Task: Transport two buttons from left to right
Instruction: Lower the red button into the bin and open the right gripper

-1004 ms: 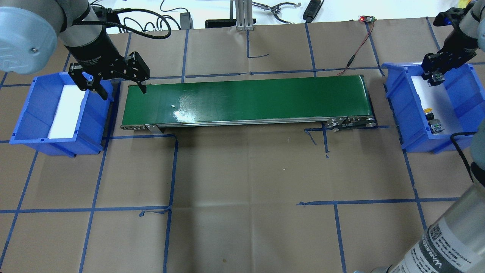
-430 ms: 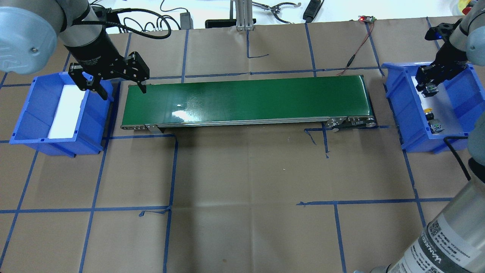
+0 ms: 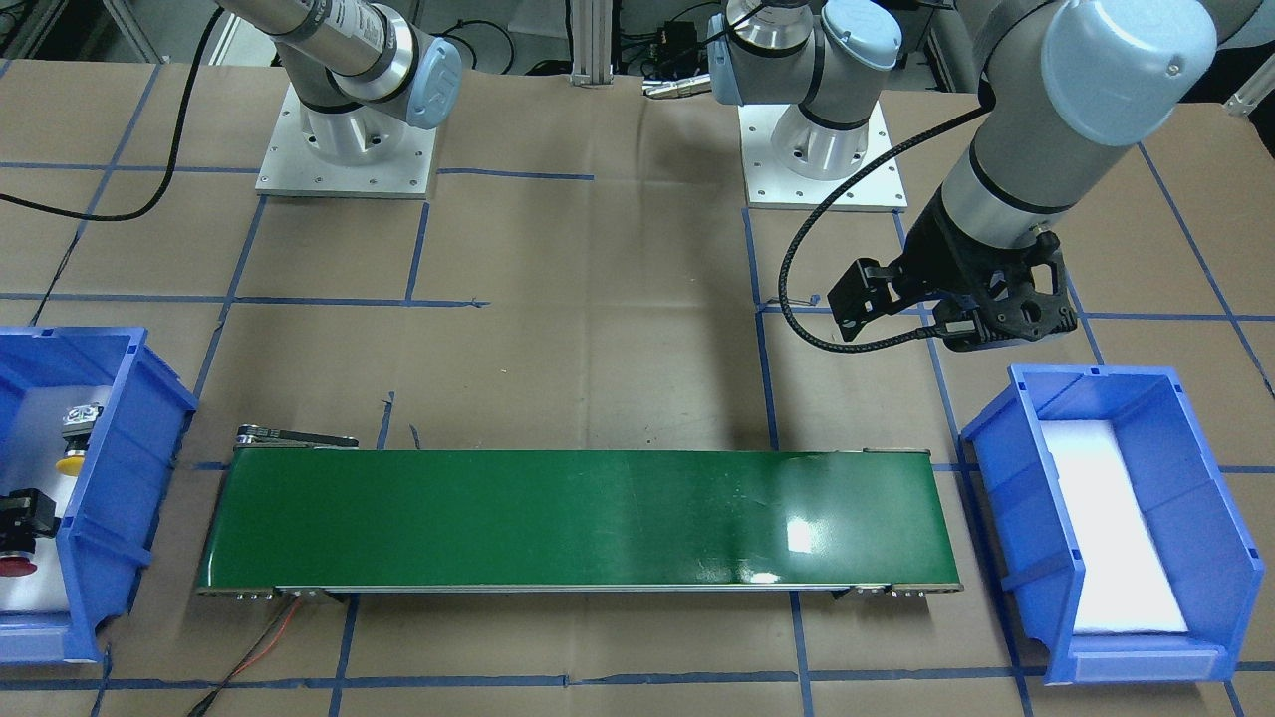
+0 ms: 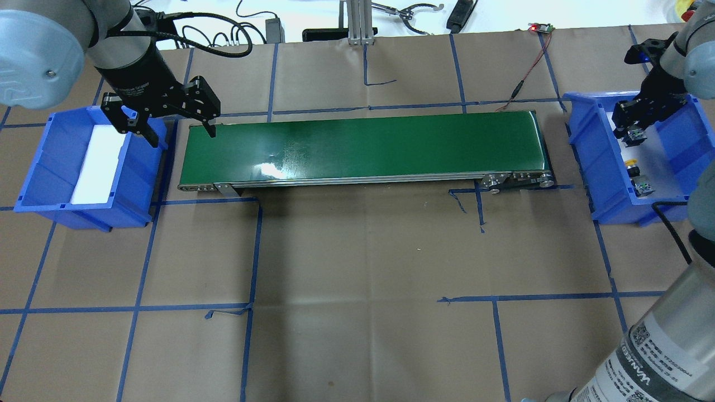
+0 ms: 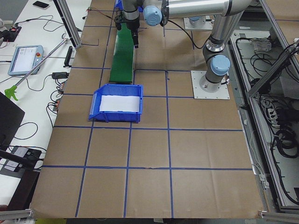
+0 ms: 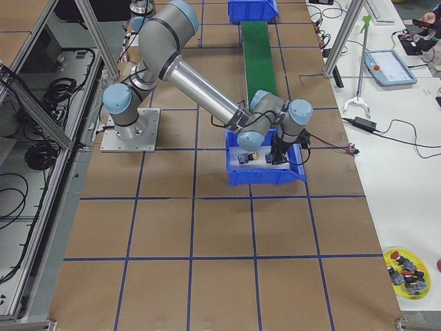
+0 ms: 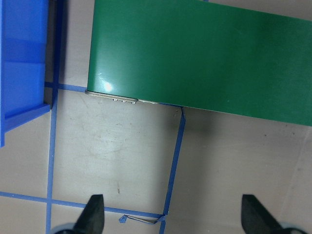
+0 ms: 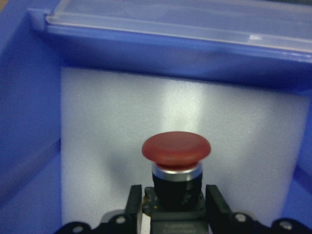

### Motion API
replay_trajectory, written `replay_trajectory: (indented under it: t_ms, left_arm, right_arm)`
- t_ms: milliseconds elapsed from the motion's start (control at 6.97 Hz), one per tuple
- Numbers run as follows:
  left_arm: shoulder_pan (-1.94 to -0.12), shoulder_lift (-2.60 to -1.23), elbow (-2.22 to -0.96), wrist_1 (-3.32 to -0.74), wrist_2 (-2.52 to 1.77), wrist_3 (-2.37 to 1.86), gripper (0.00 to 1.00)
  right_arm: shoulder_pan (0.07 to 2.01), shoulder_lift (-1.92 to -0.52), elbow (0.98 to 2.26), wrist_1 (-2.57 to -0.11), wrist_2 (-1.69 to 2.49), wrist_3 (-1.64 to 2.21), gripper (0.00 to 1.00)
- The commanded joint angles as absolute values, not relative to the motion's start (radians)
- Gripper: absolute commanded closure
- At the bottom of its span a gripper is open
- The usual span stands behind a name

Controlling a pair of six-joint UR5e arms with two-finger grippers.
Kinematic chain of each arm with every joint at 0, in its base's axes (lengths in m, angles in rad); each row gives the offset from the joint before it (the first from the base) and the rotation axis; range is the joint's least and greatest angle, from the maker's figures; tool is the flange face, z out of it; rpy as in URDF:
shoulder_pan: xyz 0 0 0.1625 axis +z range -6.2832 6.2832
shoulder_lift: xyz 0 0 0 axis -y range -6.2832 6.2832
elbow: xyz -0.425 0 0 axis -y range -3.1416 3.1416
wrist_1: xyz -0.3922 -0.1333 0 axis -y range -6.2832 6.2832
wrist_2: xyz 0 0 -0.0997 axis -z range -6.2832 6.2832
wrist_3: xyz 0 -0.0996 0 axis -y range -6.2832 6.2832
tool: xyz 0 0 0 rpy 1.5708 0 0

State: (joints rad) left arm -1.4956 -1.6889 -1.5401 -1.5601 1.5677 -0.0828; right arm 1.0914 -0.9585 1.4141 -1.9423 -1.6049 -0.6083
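Note:
My right gripper (image 4: 633,124) is shut on the red button (image 8: 176,148), pads on its black body, inside the right blue bin (image 4: 586,162). In the right wrist view the red cap points toward the bin's far wall over the white foam. The red cap also shows in the front view (image 3: 12,568). The yellow button (image 4: 637,173) lies on the foam in the same bin, nearer the robot, and shows in the front view (image 3: 70,463). My left gripper (image 4: 181,134) is open and empty, hanging between the left blue bin (image 4: 56,162) and the conveyor's left end.
The green conveyor belt (image 4: 363,145) runs between the two bins and carries nothing. The left bin holds only white foam. Cables and tools lie along the far table edge. A yellow dish of spare buttons (image 6: 406,265) sits off the table.
My right gripper, with the red button, has moved a little left and lower inside the right bin. The left arm has not moved.

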Motion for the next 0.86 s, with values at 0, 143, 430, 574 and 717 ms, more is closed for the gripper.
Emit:
replay_trajectory:
  t_ms: [0,143,430,574,717]
  left_arm:
    - [-1.496,-1.689,-1.540,-1.560,1.568,-0.083,0.00]
    - [-1.496,-1.689,-1.540,-1.560,1.568,-0.083,0.00]
    - [-1.496,-1.689,-1.540,-1.560,1.568,-0.083,0.00]
    - [-1.496,-1.689,-1.540,-1.560,1.568,-0.083,0.00]
    - [-1.496,-1.690,-1.540,-1.560,1.568,-0.083,0.00]
  right_arm:
    - [1.092,-0.960,1.410,-1.942,-1.594,-0.604,0.07]
    - [1.092,-0.974,1.396,-1.937,-1.592,-0.603,0.02]
    - [1.094,-1.050,1.381,-1.907,-1.592,-0.598,0.01]
    - [1.097,-1.128,1.381,-1.864,-1.589,-0.585,0.01]
    - [1.107,-1.203,1.381,-1.850,-1.579,-0.583,0.01]
